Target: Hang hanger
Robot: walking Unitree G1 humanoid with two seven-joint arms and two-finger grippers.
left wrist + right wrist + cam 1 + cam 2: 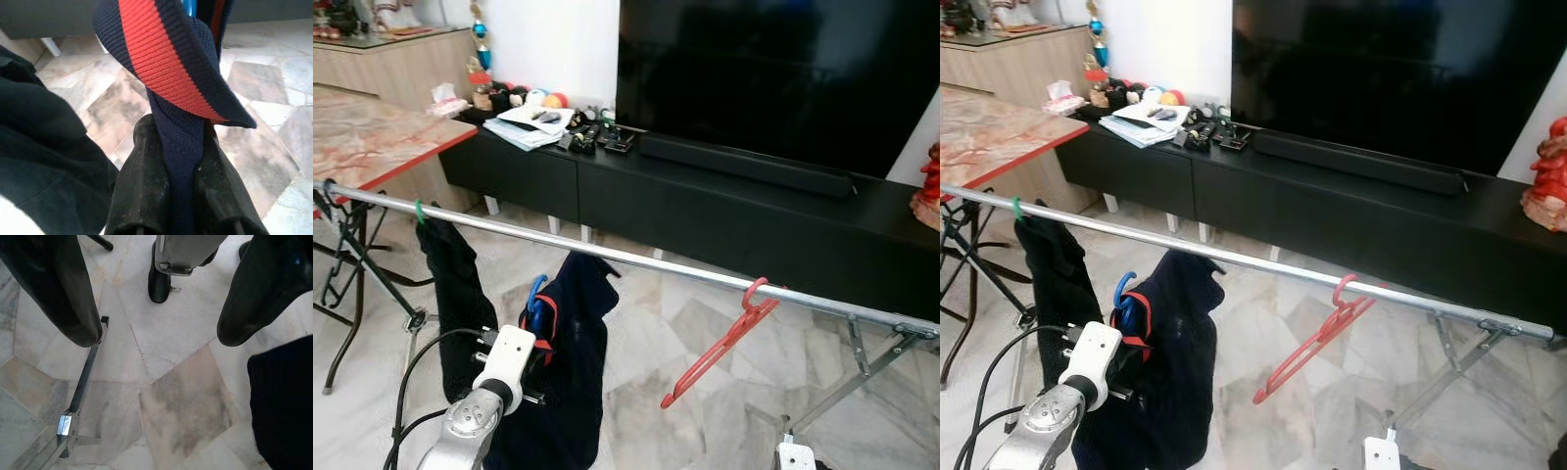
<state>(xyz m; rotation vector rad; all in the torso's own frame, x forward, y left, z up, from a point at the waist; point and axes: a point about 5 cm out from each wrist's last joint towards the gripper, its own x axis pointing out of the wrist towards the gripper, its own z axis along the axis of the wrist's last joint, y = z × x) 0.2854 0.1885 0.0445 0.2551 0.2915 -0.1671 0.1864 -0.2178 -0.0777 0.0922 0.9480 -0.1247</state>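
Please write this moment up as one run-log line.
left gripper: shut on navy garment with blue hanger, below rail | right gripper: open, over floor | red hanger: on rail

Hangers: red, blue, green; garments: two.

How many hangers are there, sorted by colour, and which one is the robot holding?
Green hanger: 1, on the rail, carrying a dark garment.
Blue hanger: 1, inside the navy garment gripped by the left tool.
Red hanger: 1, bare, hooked on the rail.
Total: 3
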